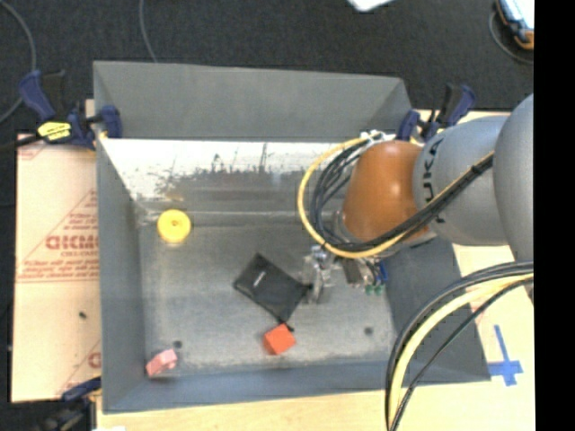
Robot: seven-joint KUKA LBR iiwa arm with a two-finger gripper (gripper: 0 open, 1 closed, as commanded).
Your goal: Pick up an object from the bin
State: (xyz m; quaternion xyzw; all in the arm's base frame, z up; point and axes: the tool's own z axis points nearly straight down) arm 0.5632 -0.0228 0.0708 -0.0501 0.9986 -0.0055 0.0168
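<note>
While arm [467,187] reaches from right, hand [319,277] low beside black slab [268,287]; grip unclear.

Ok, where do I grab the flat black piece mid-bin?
Probably its right edge, from above: the black piece lies flat, so only thin edges offer a pinch. The gripper hangs beside that edge; the red block sits close to its lower corner.

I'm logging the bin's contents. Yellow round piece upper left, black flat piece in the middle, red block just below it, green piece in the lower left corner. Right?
One slip: the small piece in the lower left corner is pink, not green, as the camera view shows. The yellow round piece, black flat piece and red block are as you say.
</note>
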